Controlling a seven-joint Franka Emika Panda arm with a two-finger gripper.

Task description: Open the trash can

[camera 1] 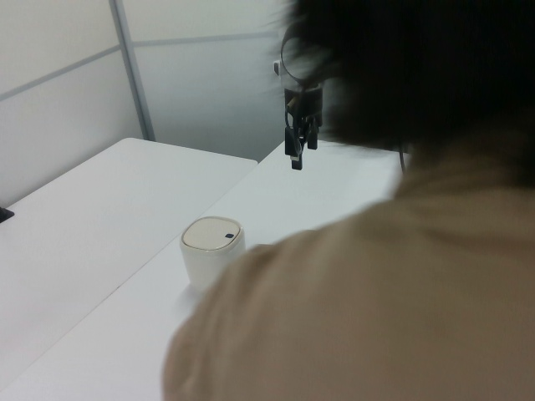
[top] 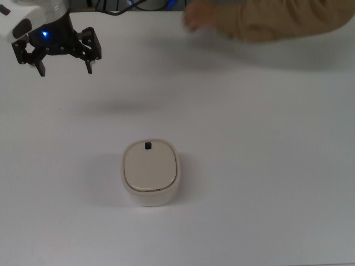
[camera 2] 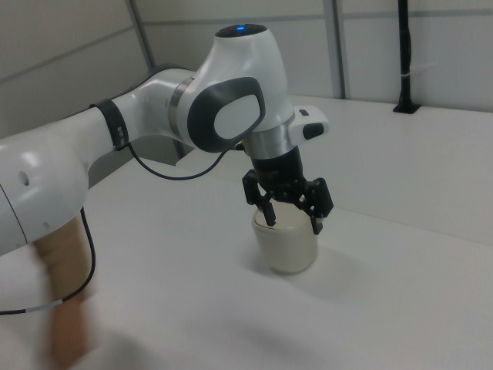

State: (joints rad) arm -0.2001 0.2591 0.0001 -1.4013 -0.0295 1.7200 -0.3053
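Observation:
The trash can (top: 150, 172) is a small cream-white bin with a flat beige lid, shut, and a tiny black button (top: 148, 146) at the lid's far edge in the top view. It also shows in the left view (camera 1: 211, 249) and partly behind the gripper in the right view (camera 2: 289, 245). My gripper (top: 65, 69) hangs open in the air at the top view's upper left, well apart from the bin, with nothing between its fingers. In the left view the gripper (camera 1: 298, 159) hovers above the table beyond the bin; the gripper (camera 2: 293, 222) in the right view overlaps the bin's top.
A person's hand (top: 198, 19) and tan sleeve (top: 283, 22) lie across the table's far edge in the top view. The person's back (camera 1: 393, 292) fills the left view's right side. A black cable (camera 2: 166, 171) hangs from the arm above the white table (top: 266, 155).

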